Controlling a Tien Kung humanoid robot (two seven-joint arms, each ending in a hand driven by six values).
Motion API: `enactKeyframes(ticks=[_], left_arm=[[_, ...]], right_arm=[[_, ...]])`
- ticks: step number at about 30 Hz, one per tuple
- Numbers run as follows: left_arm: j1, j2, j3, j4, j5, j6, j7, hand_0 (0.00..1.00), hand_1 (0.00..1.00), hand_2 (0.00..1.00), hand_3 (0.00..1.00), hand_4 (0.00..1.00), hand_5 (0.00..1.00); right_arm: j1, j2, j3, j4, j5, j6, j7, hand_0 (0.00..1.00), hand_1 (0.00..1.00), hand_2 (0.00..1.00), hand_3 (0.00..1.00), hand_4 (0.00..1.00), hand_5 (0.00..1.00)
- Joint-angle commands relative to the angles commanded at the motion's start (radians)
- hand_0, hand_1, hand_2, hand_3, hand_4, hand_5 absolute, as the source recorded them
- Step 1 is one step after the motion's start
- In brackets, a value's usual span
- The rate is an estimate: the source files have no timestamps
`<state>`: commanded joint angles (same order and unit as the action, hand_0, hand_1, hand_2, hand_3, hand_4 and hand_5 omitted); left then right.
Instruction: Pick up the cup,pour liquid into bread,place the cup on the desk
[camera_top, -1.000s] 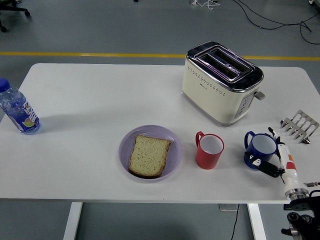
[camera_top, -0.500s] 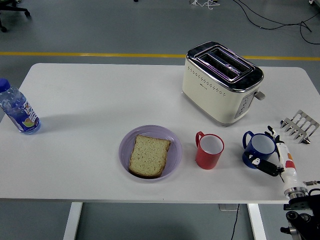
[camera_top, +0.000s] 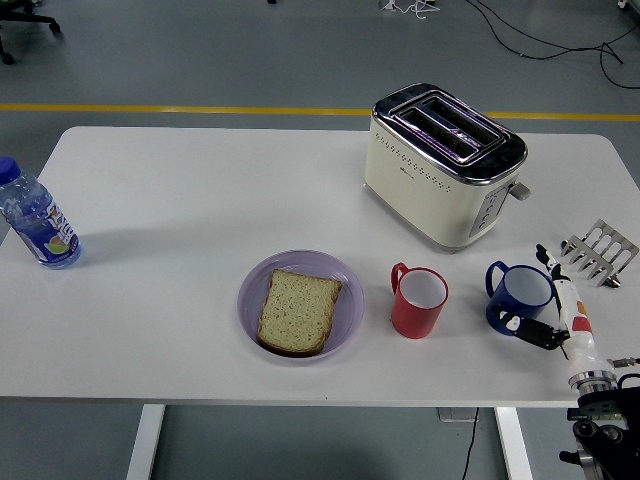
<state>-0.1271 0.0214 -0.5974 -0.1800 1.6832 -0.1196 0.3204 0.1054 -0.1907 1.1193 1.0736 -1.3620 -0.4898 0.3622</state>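
A blue cup stands upright on the white table at the right, its handle pointing left. My right hand reaches in from the lower right corner and wraps around the cup's right side. One finger lies behind the rim and the thumb presses its front. A red cup stands upright just left of the blue one. A slice of bread lies in a purple bowl left of the red cup. My left hand is out of view.
A cream toaster stands behind the cups. A metal toast rack sits at the right edge behind my hand. A plastic bottle stands at the far left edge.
The right hand's fingers have shifted slightly around the blue cup, and the cup has turned a little. Everything else has stayed put.
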Motion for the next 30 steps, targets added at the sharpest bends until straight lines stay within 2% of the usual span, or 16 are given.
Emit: enactKeyframes(ticks=[7,19,22,23,26,28,29,30], left_arm=[[0.002,0.000,-0.006,0.000,0.005,0.000,0.000,0.375,0.362,0.467,0.614,0.341,0.998],[0.013,0.001,-0.007,0.000,0.019,-0.001,0.001,0.375,0.362,0.472,0.614,0.342,0.998],[0.015,0.002,-0.009,0.000,0.022,0.000,0.002,0.375,0.362,0.472,0.614,0.342,0.998],[0.016,0.002,-0.008,0.000,0.021,0.000,0.002,0.375,0.362,0.470,0.615,0.341,0.998],[0.017,0.003,-0.014,0.000,0.029,0.000,0.003,0.375,0.362,0.470,0.615,0.341,0.998],[0.018,0.004,-0.017,0.000,0.032,-0.001,0.003,0.375,0.362,0.470,0.615,0.341,0.998],[0.019,0.004,-0.018,0.000,0.033,-0.001,0.003,0.375,0.362,0.469,0.615,0.341,0.998],[0.020,0.005,-0.018,0.000,0.033,-0.001,0.003,0.375,0.362,0.469,0.615,0.341,0.998]], right_arm=[[-0.024,-0.012,0.018,0.079,-0.006,-0.004,-0.006,0.876,0.846,0.978,0.998,0.930,0.002],[-0.079,-0.032,0.071,0.340,-0.054,-0.036,-0.060,0.882,0.850,0.980,0.998,0.937,0.002],[-0.085,-0.028,0.089,0.392,-0.039,-0.022,-0.078,0.882,0.850,0.980,0.998,0.937,0.002],[-0.086,-0.026,0.097,0.409,-0.023,-0.004,-0.087,0.858,0.809,0.941,0.998,0.859,0.002],[-0.088,-0.025,0.119,0.449,0.014,0.042,-0.113,0.858,0.809,0.941,0.998,0.859,0.002],[-0.088,-0.025,0.131,0.466,0.043,0.054,-0.116,0.858,0.809,0.941,0.998,0.859,0.002],[-0.088,-0.023,0.146,0.483,0.083,0.062,-0.113,0.783,0.740,0.846,0.847,0.748,0.166],[-0.088,-0.023,0.153,0.491,0.118,0.066,-0.111,0.783,0.740,0.846,0.847,0.748,0.166]])
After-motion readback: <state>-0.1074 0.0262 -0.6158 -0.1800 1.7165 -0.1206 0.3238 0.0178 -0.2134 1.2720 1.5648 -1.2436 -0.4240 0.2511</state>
